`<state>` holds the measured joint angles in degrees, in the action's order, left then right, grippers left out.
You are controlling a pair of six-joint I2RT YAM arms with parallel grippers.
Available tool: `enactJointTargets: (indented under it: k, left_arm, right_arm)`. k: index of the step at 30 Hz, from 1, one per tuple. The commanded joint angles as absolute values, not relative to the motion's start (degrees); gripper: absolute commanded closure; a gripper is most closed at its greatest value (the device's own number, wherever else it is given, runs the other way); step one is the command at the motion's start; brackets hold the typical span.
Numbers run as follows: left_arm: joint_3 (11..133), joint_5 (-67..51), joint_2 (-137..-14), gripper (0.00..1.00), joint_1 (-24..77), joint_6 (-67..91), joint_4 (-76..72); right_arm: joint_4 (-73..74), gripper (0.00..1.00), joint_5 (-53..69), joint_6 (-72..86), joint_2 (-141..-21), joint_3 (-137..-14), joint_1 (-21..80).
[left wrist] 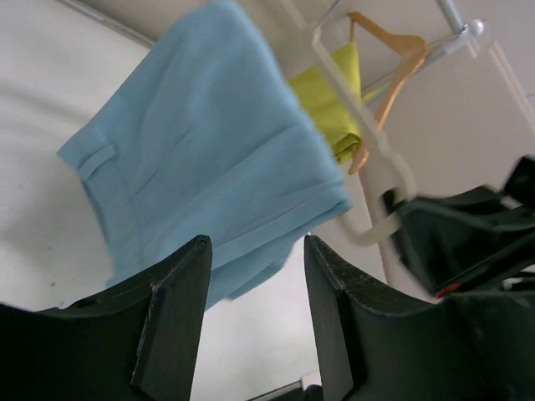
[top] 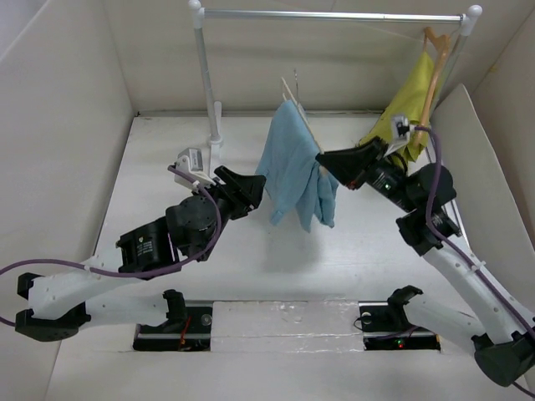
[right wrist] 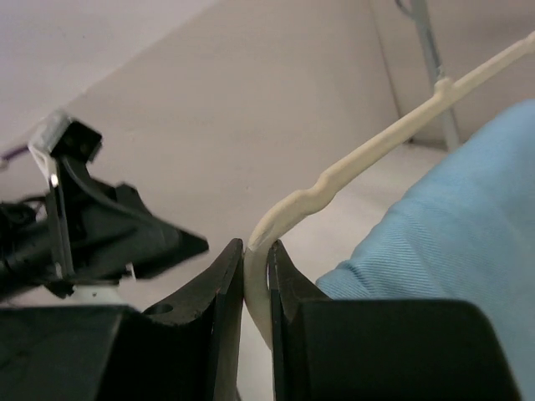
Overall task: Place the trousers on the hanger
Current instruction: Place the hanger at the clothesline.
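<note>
In mid-frame the soft, light, slip-prone trousers (top: 292, 171) drape over the thin stiff hanger (right wrist: 359, 159), best held where the right gripper (right wrist: 256, 263) pinches its corner; the left gripper (left wrist: 255, 251) gapes empty.

Bright even light, soft shadows, blurred foregrounds

rack (top: 334, 14): white posts and a metal rail, standing at the far edge of my table (top: 159, 159).
wooden hanger (top: 436, 52): tan, hooked over the rack's right end.
yellow-green garment (top: 415, 83): draped on the wooden hanger, below the rack's right end.
panels (top: 67, 100): white, I see them left, right and behind the rack.
</note>
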<state>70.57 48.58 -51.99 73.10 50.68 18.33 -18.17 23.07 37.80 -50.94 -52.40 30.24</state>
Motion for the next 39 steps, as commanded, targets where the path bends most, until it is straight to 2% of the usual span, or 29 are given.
enactJointTargets:
  k: [1,9,18,36,39]
  left_arm:
    - [69.3,50.6,-50.6,0.56,73.0,53.5,21.0]
    - [65.1,49.2,-49.2,0.57,73.0,57.3,22.9]
    - [62.7,47.7,-49.7,0.58,73.0,59.6,23.8]
    - [62.8,46.3,-52.3,0.58,73.0,58.6,21.2]
    - [65.8,49.2,-54.7,0.50,73.0,53.6,17.0]
  right_arm:
    - [-32.9,1.00,29.4,34.1,-52.0,-64.0,25.3]
    - [-38.5,1.00,35.5,38.0,-61.5,-72.9,10.8]
    - [-47.5,1.00,37.3,45.6,-68.4,-79.6,4.0]
    - [-47.1,1.00,36.1,51.9,-78.4,-97.3,-8.1]
    - [-48.0,1.00,37.0,53.0,-79.1,-98.0,-8.1]
